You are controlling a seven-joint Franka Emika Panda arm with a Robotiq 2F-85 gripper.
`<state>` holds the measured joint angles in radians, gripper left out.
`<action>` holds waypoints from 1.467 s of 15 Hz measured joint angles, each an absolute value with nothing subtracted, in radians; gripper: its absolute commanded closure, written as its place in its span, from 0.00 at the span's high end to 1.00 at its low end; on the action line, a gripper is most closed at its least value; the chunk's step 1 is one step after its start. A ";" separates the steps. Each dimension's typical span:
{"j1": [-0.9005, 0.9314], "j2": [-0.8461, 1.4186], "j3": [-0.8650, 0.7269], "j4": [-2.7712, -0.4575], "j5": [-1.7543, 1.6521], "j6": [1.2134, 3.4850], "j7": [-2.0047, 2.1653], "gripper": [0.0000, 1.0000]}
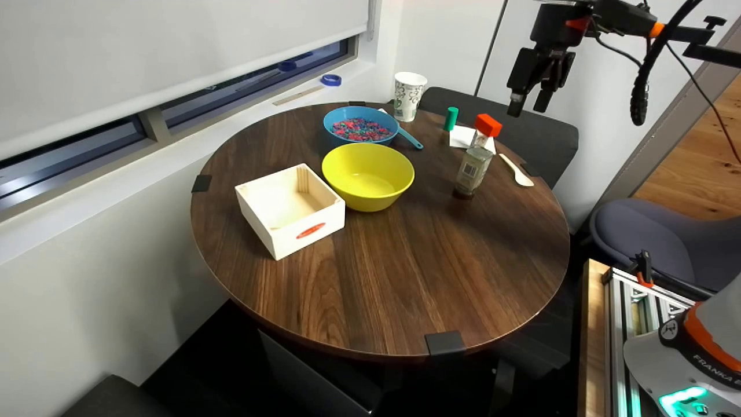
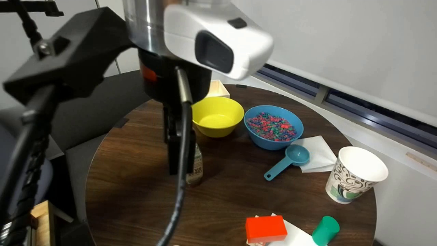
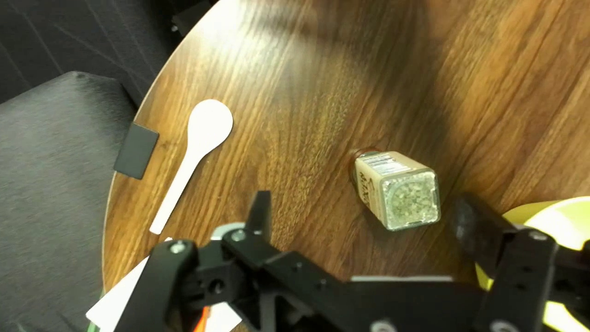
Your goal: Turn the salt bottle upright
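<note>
The salt bottle (image 3: pixel 410 198) is a small beige-labelled square shaker. It stands upside down on its dark cap, with its clear base facing up and grains visible through it. It also shows in both exterior views, as a slim bottle (image 1: pixel 472 171) with the dark cap at the table, and partly hidden behind the gripper (image 2: pixel 195 169). My gripper (image 3: pixel 364 205) is open and empty, with one finger on each side of the bottle in the wrist view. In an exterior view the gripper (image 1: pixel 528 105) hangs above the table's far side, higher than the bottle and apart from it.
A yellow bowl (image 1: pixel 370 174) stands near the bottle. A blue bowl (image 2: pixel 273 128), a wooden box (image 1: pixel 312 229), a blue scoop (image 2: pixel 290 159) and a paper cup (image 2: pixel 355 174) are farther off. A white spoon (image 3: pixel 203 133), red block (image 2: pixel 266 229) and green cylinder (image 2: pixel 326 230) lie near the edge.
</note>
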<state>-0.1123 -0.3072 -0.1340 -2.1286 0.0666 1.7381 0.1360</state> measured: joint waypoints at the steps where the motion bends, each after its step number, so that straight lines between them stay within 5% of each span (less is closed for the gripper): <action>1: -0.113 -0.283 -0.152 -2.117 0.106 1.738 0.116 1.00; 22: -0.156 0.291 -0.157 -1.616 0.321 1.330 0.021 1.00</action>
